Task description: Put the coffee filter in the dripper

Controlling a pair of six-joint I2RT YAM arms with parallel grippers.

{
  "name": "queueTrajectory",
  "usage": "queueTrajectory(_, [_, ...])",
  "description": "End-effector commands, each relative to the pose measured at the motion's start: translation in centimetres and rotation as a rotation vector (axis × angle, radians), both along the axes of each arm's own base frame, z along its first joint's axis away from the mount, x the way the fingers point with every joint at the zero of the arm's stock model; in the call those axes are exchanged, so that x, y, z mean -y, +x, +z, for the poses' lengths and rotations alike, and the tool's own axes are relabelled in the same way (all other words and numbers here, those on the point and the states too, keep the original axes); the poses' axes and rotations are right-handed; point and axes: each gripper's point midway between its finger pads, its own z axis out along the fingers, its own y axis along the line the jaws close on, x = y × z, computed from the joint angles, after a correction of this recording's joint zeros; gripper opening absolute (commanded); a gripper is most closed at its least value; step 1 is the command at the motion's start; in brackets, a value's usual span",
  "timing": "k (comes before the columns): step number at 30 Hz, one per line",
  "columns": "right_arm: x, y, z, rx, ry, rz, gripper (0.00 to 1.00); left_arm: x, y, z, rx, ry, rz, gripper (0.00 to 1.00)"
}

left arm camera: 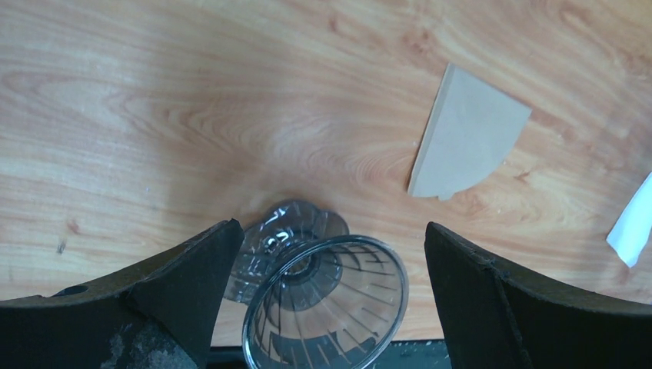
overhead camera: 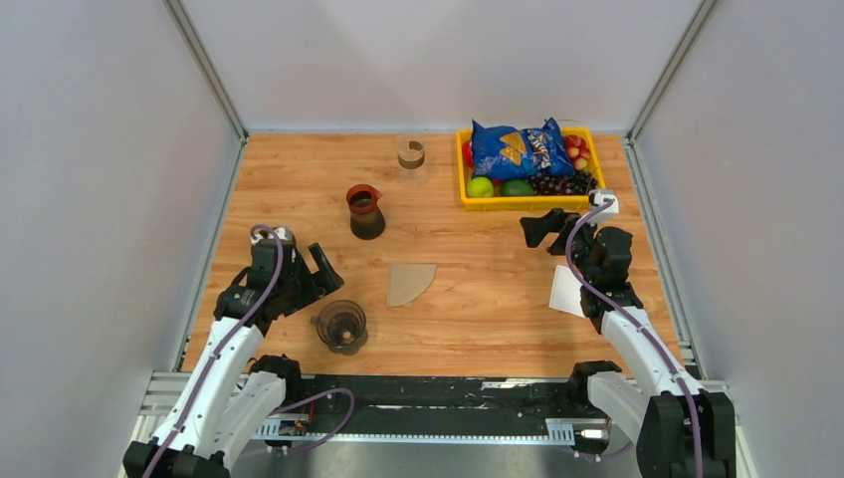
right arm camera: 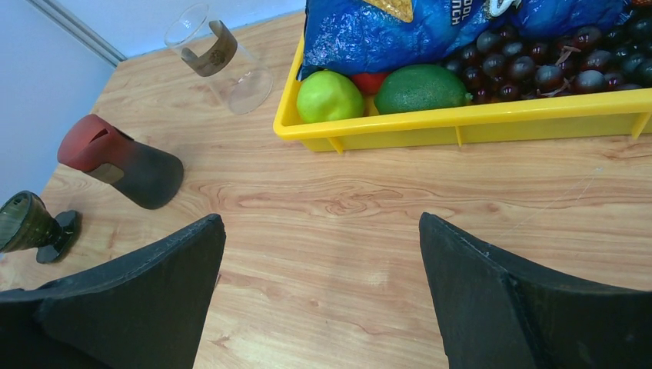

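Note:
The brown paper coffee filter (overhead camera: pixel 410 283) lies flat near the table's middle; the left wrist view shows this filter (left arm camera: pixel 465 134) ahead and to the right. The clear glass dripper (overhead camera: pixel 341 326) stands upright near the front edge, left of the filter. My left gripper (overhead camera: pixel 315 279) hovers open just behind and left of it. In the left wrist view the dripper (left arm camera: pixel 323 300) sits between and below the spread fingers of that gripper (left arm camera: pixel 330 231), untouched. My right gripper (overhead camera: pixel 542 227) is open over bare wood, and the right wrist view shows it (right arm camera: pixel 321 223) empty.
A red-topped dark carafe (overhead camera: pixel 365 211) and a clear glass beaker (overhead camera: pixel 410 154) stand behind the filter. A yellow tray (overhead camera: pixel 527 202) with a chip bag, fruit and grapes sits at the back right. A white paper (overhead camera: pixel 567 291) lies under the right arm.

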Motion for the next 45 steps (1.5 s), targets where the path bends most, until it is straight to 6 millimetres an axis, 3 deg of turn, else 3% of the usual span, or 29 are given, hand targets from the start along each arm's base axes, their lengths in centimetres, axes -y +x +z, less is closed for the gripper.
queueTrajectory(1, [-0.3,0.2,2.6,0.073,0.001,0.023,1.0,0.5,-2.0,-1.5,-0.104,-0.016,-0.035,1.0])
queueTrajectory(27, [0.1,0.3,2.6,0.067,-0.003,-0.002,1.0,1.9,-4.5,-2.6,-0.211,-0.054,-0.075,0.99])
queueTrajectory(36, [0.2,0.4,2.4,0.062,-0.002,-0.008,1.0,2.4,-5.6,-3.1,-0.228,-0.036,-0.106,0.88])
queueTrajectory(45, [0.1,0.4,2.3,0.055,0.0,-0.007,1.0,2.6,-6.6,-3.4,-0.256,-0.012,-0.127,0.63])
